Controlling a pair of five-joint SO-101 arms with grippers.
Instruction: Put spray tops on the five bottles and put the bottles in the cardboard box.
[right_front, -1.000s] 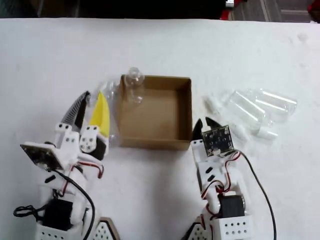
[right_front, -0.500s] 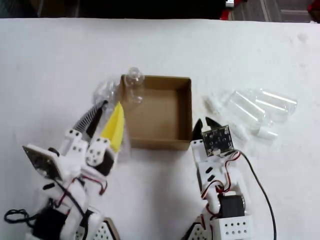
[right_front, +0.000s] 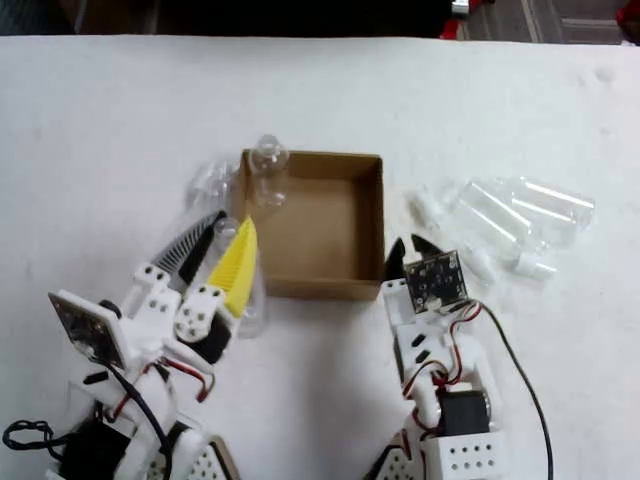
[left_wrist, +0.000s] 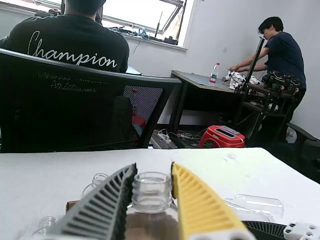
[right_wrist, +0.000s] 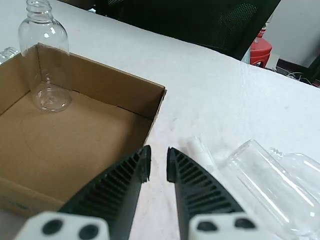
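Left end effector (left_wrist: 152, 169) pinching a clear bottle (left_wrist: 151, 195) beside the cardboard box (right_front: 312, 287), right end effector (right_wrist: 156, 159) slightly spread near its corner.

White table (right_front: 110, 110) — cardboard box (right_front: 312, 288) mid-table, clear bottles (right_front: 520, 212) lying right of it, spray tops (right_front: 427, 208) beside.

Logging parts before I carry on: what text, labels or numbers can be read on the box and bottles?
Brown cardboard box: a small greenish mark low on its outer wall facing the arms, too small to read.
Clear plastic upright bottle in it: no print.
Clear plastic gripped bottle in the left pincer: no print.
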